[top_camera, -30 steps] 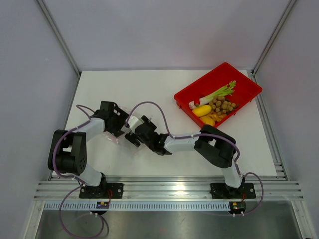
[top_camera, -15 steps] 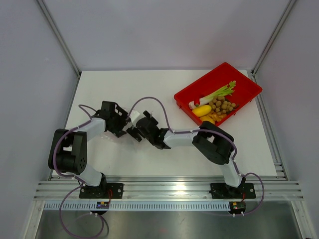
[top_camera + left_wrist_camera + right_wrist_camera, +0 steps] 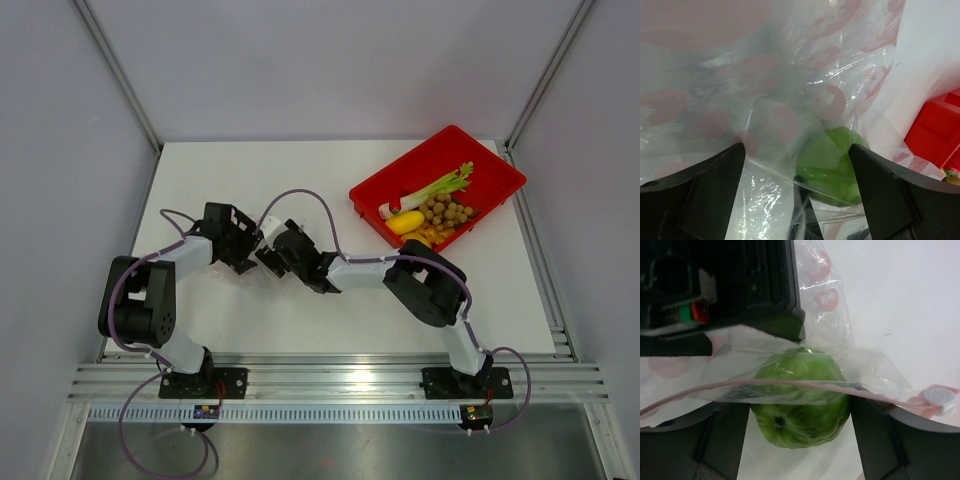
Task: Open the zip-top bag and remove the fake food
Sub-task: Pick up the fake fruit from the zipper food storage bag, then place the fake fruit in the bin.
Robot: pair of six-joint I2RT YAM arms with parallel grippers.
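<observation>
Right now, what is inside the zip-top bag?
One green round fruit, at the mouth of the zip-top bag, film over its top half. No other piece shows through, though the left arm covers the bag's far end.

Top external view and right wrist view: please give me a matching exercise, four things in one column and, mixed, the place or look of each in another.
Column one:
1. green toy fruit
2. celery stalk
3. red tray
4. zip-top bag

Column two:
A. at the far right of the table
B. clear plastic with pink marks
C. at the bag's mouth
D. lying in the tray

Pairs: 1-C, 2-D, 3-A, 4-B.
</observation>
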